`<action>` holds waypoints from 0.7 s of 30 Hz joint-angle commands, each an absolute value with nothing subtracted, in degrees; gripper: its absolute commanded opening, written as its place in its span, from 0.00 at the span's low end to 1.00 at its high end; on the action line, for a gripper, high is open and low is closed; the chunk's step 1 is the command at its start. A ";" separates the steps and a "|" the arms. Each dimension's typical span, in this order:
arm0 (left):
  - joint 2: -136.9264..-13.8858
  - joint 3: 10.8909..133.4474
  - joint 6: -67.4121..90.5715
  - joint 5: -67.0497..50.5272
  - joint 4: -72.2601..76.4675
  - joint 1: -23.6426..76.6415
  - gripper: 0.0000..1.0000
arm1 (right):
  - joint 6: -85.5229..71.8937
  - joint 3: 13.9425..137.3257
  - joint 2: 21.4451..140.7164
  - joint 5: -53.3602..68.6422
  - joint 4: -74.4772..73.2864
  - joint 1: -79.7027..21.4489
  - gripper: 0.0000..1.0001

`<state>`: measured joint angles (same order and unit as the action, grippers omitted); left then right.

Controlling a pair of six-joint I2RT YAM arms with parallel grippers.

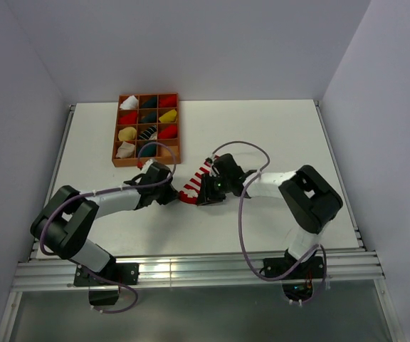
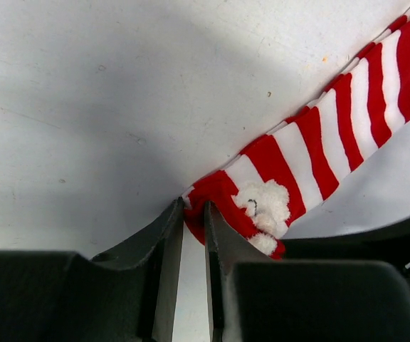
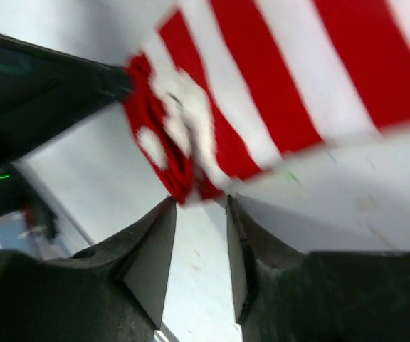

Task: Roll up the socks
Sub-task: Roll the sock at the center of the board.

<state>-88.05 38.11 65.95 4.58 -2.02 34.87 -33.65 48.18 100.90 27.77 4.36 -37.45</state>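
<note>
The red-and-white striped Santa sock lies on the white table between my two grippers. My left gripper is shut on its red toe end, which is pinched between the fingertips in the left wrist view; the striped leg runs up to the right. My right gripper faces the same end from the other side. In the right wrist view its jaws stand apart, with the blurred sock end right at the tips. The beige and dark green socks are in the orange tray.
An orange compartment tray at the back left holds several rolled bundles: white, red, yellow and dark. The left gripper's dark body sits close to my right fingers. White walls enclose the table on three sides.
</note>
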 commanded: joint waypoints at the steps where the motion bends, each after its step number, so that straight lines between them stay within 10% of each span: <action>1: -90.88 37.52 62.67 9.49 -12.22 35.24 0.23 | -29.80 46.23 93.72 14.96 -4.92 -39.37 0.39; 21: -90.61 42.27 60.03 11.51 -14.68 38.41 0.24 | -12.15 48.43 91.31 0.09 11.25 -55.01 0.28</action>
